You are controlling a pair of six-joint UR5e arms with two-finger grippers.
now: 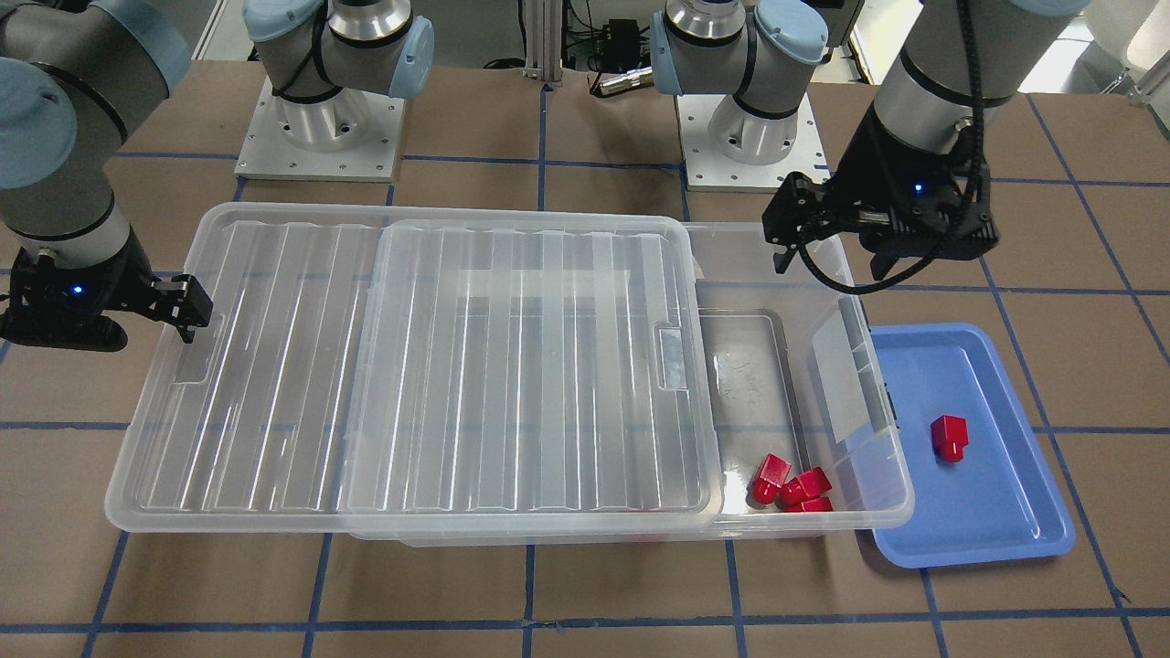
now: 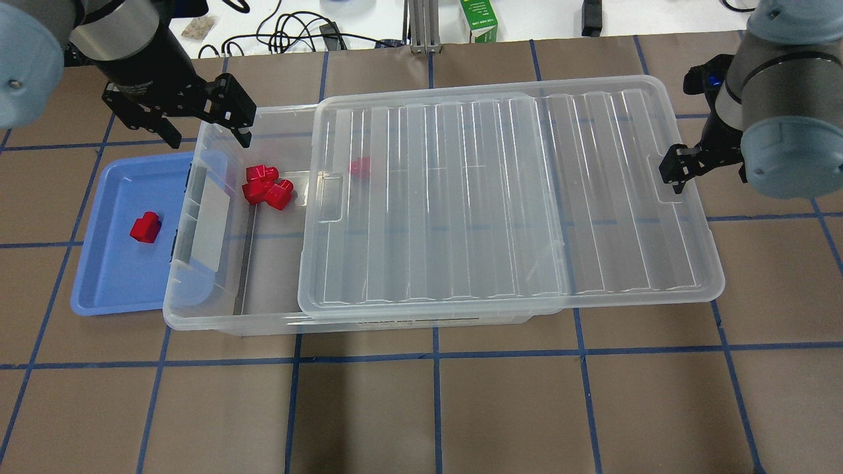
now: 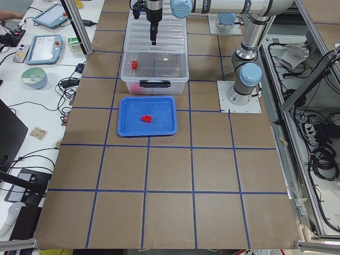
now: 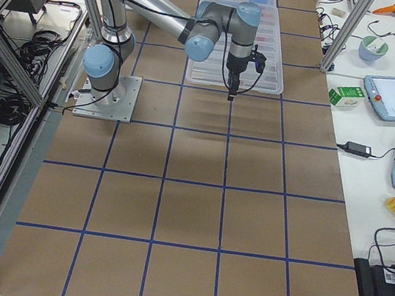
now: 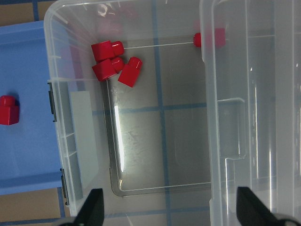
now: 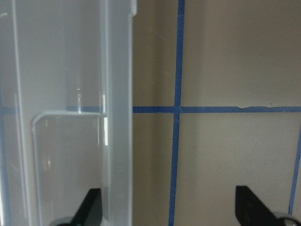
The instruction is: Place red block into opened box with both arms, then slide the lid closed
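- The left tool (image 5: pixel 171 209) hangs over the uncovered end of the box (image 2: pixel 197 316). Its fingers are spread wide and it carries nothing.
- Just ahead of it in its wrist view, three red pieces (image 5: pixel 112 63) lie clustered on the box floor. A fourth (image 5: pixel 209 37) sits further over, on the lid side of the tool, half under the lid's edge.
- The red block (image 2: pixel 145 228) left to move lies on the blue tray (image 2: pixel 112 276), beyond the box's end wall on the side of the left tool away from the lid.
- The right tool (image 6: pixel 169 207) is at the far short end of the lid (image 2: pixel 500 197), fingers spread and gripping nothing. One finger sits over the lid by its notch and the other over bare bench (image 2: pixel 461 408), so the lid's rim lies between them.
- Step in hand, as I judge it: the placing is unfinished, with one block outside the box and the lid drawn well back.
- Next move, likely: the left tool swings out over the tray, drops onto the block and pinches it across its wider body. Only once that block is in the box should the right tool push the lid across.
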